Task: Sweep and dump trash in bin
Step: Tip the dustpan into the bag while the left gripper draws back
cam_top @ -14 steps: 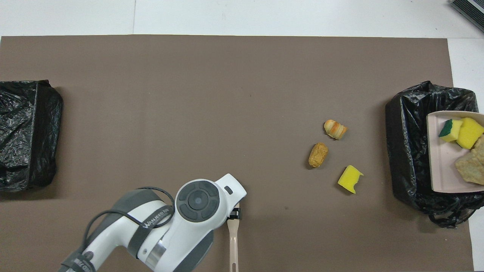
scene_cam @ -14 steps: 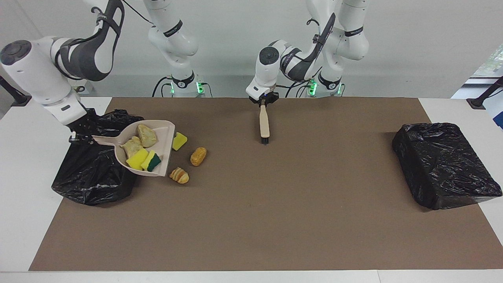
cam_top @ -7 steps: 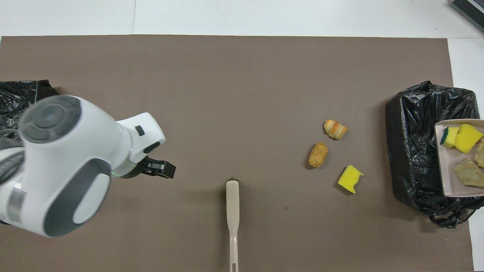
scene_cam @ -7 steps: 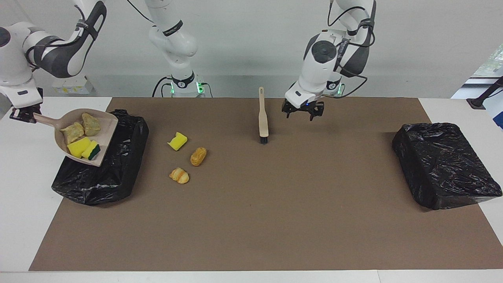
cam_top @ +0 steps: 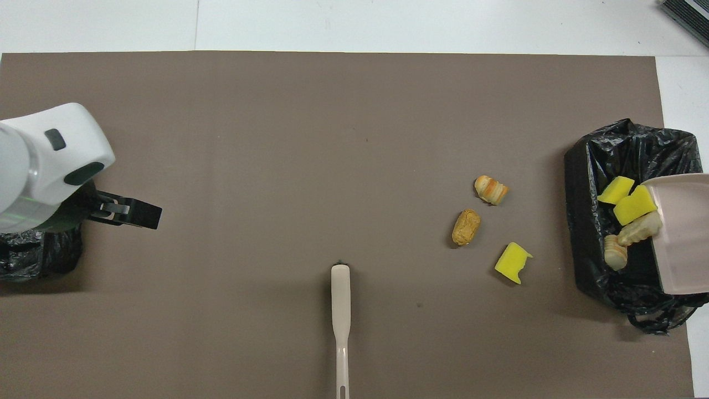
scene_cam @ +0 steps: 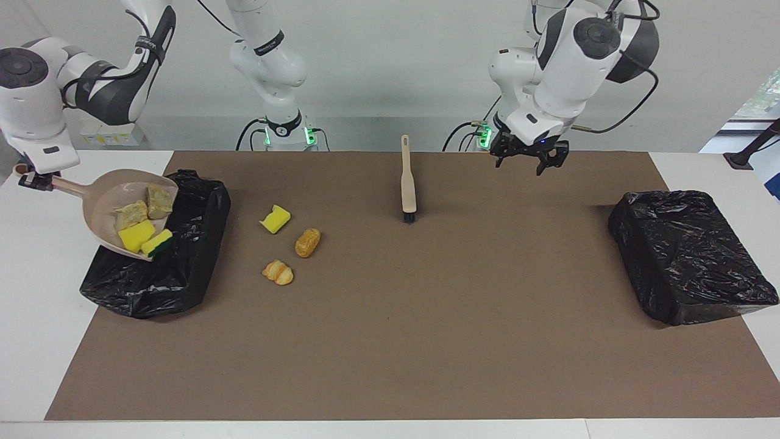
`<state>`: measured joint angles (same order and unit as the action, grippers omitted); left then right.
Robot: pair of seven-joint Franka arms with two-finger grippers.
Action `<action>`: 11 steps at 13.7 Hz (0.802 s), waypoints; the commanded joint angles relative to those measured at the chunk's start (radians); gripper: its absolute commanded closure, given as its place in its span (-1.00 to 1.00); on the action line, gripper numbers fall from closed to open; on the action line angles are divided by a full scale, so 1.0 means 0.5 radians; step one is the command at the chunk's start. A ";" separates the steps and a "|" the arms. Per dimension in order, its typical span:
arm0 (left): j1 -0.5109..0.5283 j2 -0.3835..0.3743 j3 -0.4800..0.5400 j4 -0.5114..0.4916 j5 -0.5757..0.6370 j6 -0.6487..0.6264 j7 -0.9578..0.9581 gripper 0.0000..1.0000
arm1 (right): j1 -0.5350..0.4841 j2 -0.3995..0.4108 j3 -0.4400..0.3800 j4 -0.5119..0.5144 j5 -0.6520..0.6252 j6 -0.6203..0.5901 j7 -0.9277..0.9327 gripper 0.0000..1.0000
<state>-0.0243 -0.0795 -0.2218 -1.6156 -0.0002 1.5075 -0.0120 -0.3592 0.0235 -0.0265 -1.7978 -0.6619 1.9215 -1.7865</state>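
The right gripper (scene_cam: pixel 27 180) is clamped on the handle of the beige dustpan (scene_cam: pixel 113 195), held tilted over the open black-lined bin (scene_cam: pixel 183 268) at the right arm's end of the table. Four pieces of trash sit at the pan's lowered lip: two brown bread chunks (scene_cam: pixel 146 207), a yellow sponge (scene_cam: pixel 136 235) and a yellow sponge with a green face (scene_cam: pixel 157 242). In the overhead view these four appear at the lip, over the bin's opening; whether any has left the pan cannot be told. Three pieces lie on the brown mat (scene_cam: pixel 390 341) beside the bin, toward the table's middle: a yellow sponge chunk (scene_cam: pixel 275 219) nearest the robots, a golden-brown roll (scene_cam: pixel 308 242) just beside it, and a striped pastry (scene_cam: pixel 278 272) farthest from the robots. None of the three touches another. The brush (scene_cam: pixel 407 178) lies flat on the mat near the robots' edge at mid-table, bristle end pointing away from the robots, free of either gripper. The left gripper (scene_cam: pixel 529 163) hangs in the air with fingers spread apart and nothing between them, over the mat between the brush and a second black-bagged bin (scene_cam: pixel 688 256) at the left arm's end of the table.
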 commanded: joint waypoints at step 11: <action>0.052 0.055 0.066 0.157 0.037 -0.094 0.045 -1.00 | 0.289 -0.154 0.053 0.086 -0.302 -0.085 -0.029 1.00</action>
<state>-0.0059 -0.0513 -0.1835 -1.5565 0.0001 1.4915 -0.0069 -0.2108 -0.0518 -0.0145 -1.7742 -0.8126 1.8855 -1.7960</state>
